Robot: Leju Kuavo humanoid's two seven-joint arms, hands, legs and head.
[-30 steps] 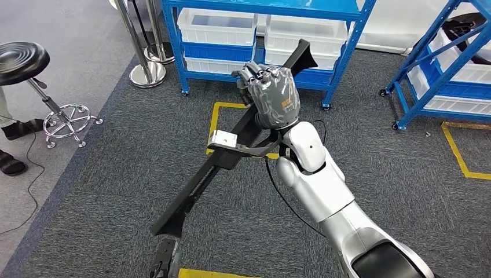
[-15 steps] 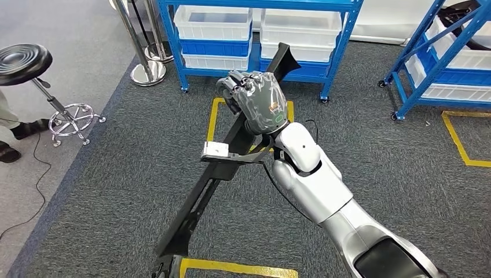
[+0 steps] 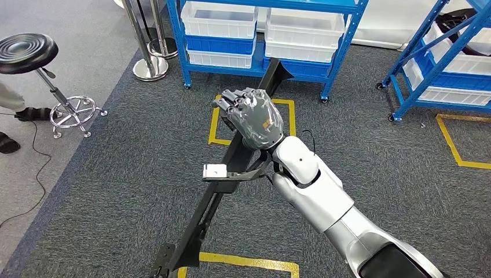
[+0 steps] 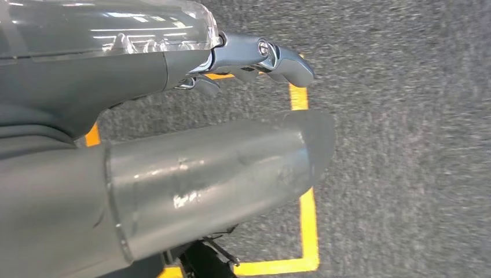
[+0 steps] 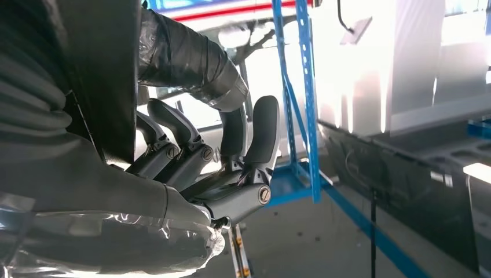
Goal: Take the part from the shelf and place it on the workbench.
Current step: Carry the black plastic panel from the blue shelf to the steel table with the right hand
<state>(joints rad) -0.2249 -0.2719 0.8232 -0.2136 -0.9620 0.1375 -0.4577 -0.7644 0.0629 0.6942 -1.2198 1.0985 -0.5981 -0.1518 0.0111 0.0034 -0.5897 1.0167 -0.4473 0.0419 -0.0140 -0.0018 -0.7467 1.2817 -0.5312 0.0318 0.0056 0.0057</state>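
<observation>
The right hand [image 3: 252,116] was raised in front of the robot over the grey carpet [image 3: 394,174], its fingers wrapped around the part [image 3: 231,162], a long black bar. The part ran on a slant, its upper end near the foot of the blue shelf [image 3: 333,52] and its lower end down by a strip of yellow floor tape [image 3: 243,263]. The hand gripped it above the middle, and just below the hand a short black arm branched off the wrist, ending in a small pale block [image 3: 215,171]. In the right wrist view the fingers [image 5: 263,133] curled close against the dark surface of the part [image 5: 104,63], which seemed to lie between them and the palm, though glare made this hard to judge.

The left hand [image 4: 173,133] hung over the carpet with nothing in it; it was fully open. White bins [image 3: 220,17] sat on the shelf, and a black stool [image 3: 29,55] stood off to the robot's left.
</observation>
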